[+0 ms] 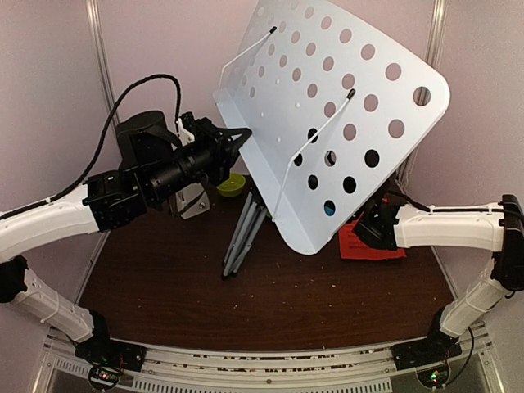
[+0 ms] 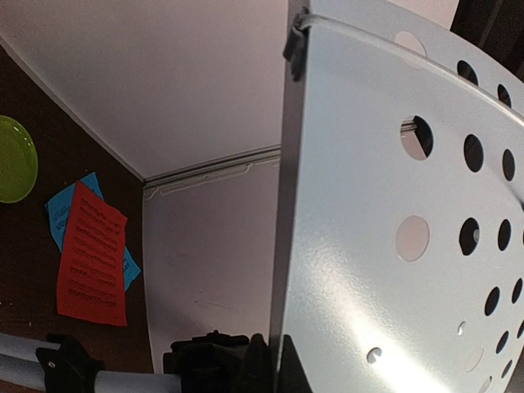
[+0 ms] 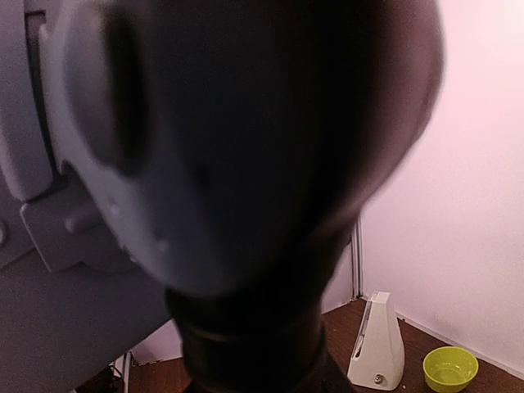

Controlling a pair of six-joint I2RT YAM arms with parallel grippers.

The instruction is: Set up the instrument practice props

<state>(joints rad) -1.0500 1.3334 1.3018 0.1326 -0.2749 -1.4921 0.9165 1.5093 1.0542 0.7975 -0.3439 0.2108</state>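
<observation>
The pale grey perforated music-stand desk (image 1: 327,106) is held tilted in the air above the table. My left gripper (image 1: 235,144) is shut on its left edge; in the left wrist view the black fingers (image 2: 260,368) pinch the desk's thin edge (image 2: 288,246). My right gripper (image 1: 370,223) is behind the desk's lower right edge, its fingers hidden. The right wrist view is filled by a blurred dark knob and grey bracket (image 3: 246,147) on the desk's back. The grey tripod (image 1: 244,233) stands folded under the desk. Red sheet (image 2: 92,254) lies over a blue sheet (image 2: 59,213). The metronome (image 3: 377,344) stands at the back.
A lime-green bowl (image 1: 232,185) sits at the back beside the metronome (image 1: 193,201); it also shows in the right wrist view (image 3: 450,368). The lime-green bowl (image 2: 12,160) lies past the sheets. The red sheet (image 1: 368,246) lies under my right arm. Pink walls close in on three sides.
</observation>
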